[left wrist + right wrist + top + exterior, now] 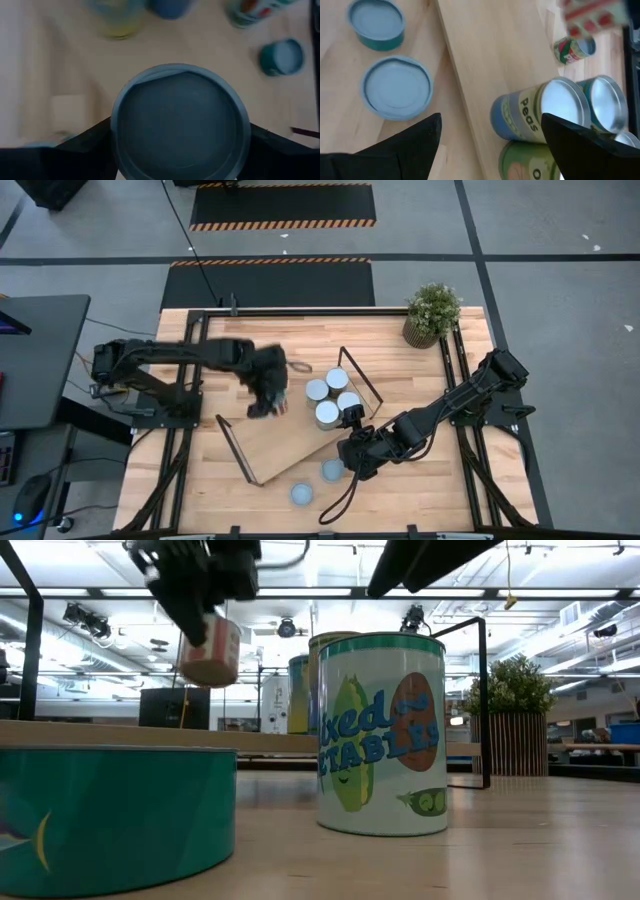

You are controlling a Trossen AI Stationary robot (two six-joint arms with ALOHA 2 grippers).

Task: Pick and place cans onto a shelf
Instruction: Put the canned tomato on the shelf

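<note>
While left hand [266, 402] grips a can [180, 125] above shelf [265, 442] | right hand [352, 452] open, empty, beside shelf edge

Shelf [275, 442] lies diagonally at table [420, 480] centre. Four cans [331, 399] cluster on its 2 o'clock end. Two flat cans [318, 483] sit on the table off its 5 o'clock edge. Plant [432, 314] at the 1 o'clock corner. Left gripper [264, 398] holds a can [180, 125] above the shelf's 11 o'clock side; right gripper [352, 452] at the cluster's 5 o'clock.

Robotics lab or workshop, hazard-striped floor mats [283, 206], ceiling lights [330, 565], framed wooden table [400, 480]
</note>
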